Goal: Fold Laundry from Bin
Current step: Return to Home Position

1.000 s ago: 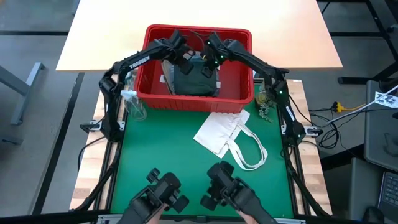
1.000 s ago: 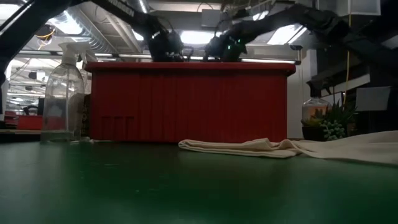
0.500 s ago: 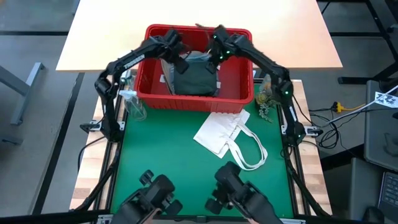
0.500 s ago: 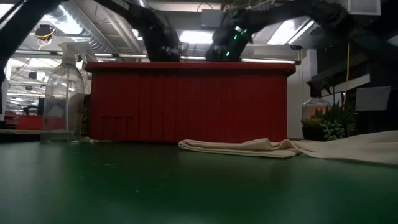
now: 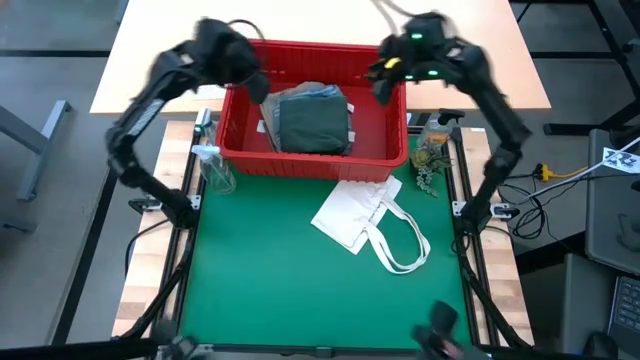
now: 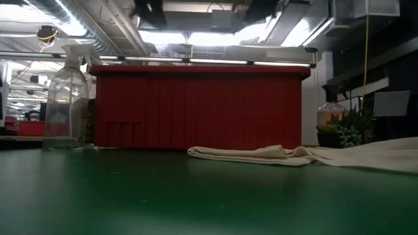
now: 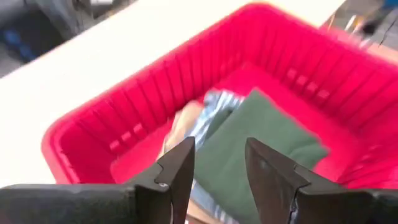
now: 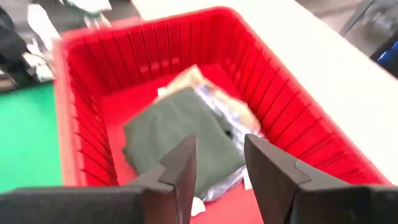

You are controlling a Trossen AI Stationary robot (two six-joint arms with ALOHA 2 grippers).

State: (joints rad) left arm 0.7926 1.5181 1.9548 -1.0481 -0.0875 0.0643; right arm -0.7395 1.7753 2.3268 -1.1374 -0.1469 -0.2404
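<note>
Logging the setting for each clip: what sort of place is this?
Probably a robotics lab or workshop: exposed ceiling ducts and strip lights, a green work mat, and the left gripper and right gripper open above the red bin.

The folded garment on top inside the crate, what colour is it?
Dark green; the folded garment shows best in the high view, inside the red bin.
</note>
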